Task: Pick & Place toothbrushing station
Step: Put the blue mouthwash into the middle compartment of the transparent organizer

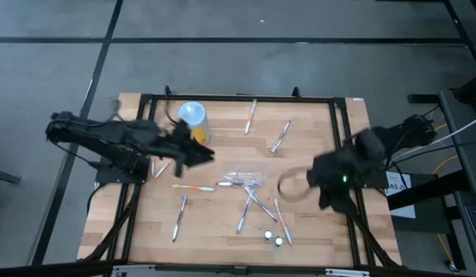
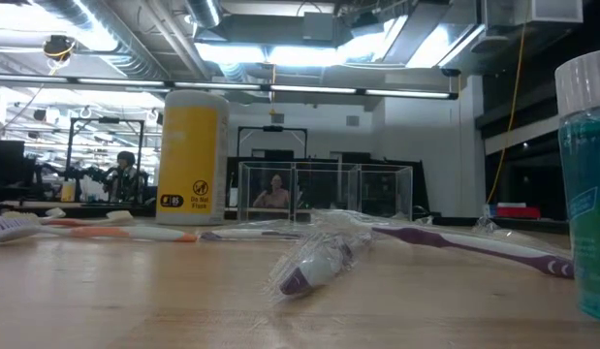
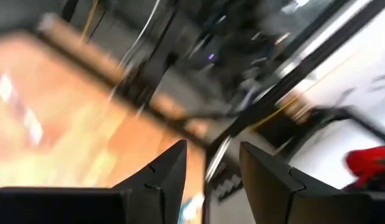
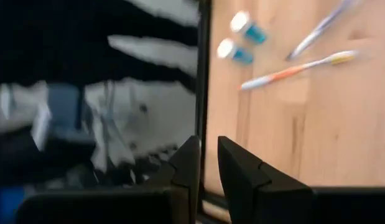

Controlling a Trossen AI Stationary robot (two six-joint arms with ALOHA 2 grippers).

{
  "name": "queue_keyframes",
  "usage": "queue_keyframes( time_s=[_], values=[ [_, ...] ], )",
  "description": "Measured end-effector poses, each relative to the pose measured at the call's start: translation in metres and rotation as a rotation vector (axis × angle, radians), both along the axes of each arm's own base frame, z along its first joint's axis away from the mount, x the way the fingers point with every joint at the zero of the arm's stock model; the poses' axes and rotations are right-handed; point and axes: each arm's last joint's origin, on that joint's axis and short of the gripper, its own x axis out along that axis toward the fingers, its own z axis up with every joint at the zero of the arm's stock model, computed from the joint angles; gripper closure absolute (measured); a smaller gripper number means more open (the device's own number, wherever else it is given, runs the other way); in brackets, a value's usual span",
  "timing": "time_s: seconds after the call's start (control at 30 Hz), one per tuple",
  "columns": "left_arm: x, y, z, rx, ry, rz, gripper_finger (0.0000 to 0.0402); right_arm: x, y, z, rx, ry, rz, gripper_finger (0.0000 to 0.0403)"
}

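Wooden tabletop [image 1: 214, 223] fills the overhead picture, framed by black rails, with grey floor around it. Near the middle lies a clear plastic holder [image 1: 242, 178] on its side; all other places are given from it.

Toward the far edge and left of the holder stands a yellow bottle with a pale blue lid [image 1: 194, 119]. The left gripper [image 1: 198, 156] hovers just beside that bottle, between it and the holder, blurred. In its wrist picture its two dark fingers [image 3: 164, 180] stand apart with a clear gap and nothing between them.

Right of the holder a blurred ring shows in the air. The right gripper [image 1: 324, 181] is high above the table. In its wrist picture its fingers [image 4: 242, 171] stand narrowly apart, holding nothing.

Slim toothbrushes are scattered around the holder: an orange-and-white one [image 1: 191, 187] just to its left, a bluish one [image 1: 179, 215] nearer the front left, two whitish ones [image 1: 281, 136] toward the far edge, and several crossing just in front of it [image 1: 253, 204]. Two tiny round-capped pieces [image 1: 273, 237] sit near the front edge.

From table height, a purple toothbrush [image 2: 474, 243] lies across the wood beside crinkled clear plastic [image 2: 319, 257], and people sit in the lit room behind.
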Motion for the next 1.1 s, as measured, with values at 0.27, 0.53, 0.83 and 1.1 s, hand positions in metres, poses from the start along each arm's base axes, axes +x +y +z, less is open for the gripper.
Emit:
queue_keyframes(
  time_s=[0.27,0.53,0.83,1.1],
  values=[
    [0.042,-0.069,-0.011,-0.096,0.303,-0.046,0.0258,-0.011,0.065,-0.026,-0.182,-0.053,0.326,0.0342],
    [0.040,-0.145,-0.012,-0.019,0.394,-0.047,0.0258,0.001,0.130,-0.049,-0.262,-0.343,0.456,0.0319],
    [0.016,-0.208,-0.035,0.048,0.470,-0.004,0.0258,0.016,0.167,-0.079,-0.381,-0.434,0.323,0.0262],
    [-0.007,-0.258,-0.070,0.019,0.484,0.024,0.0258,0.040,0.182,-0.113,-0.375,-0.376,0.285,0.0209]
  ],
)
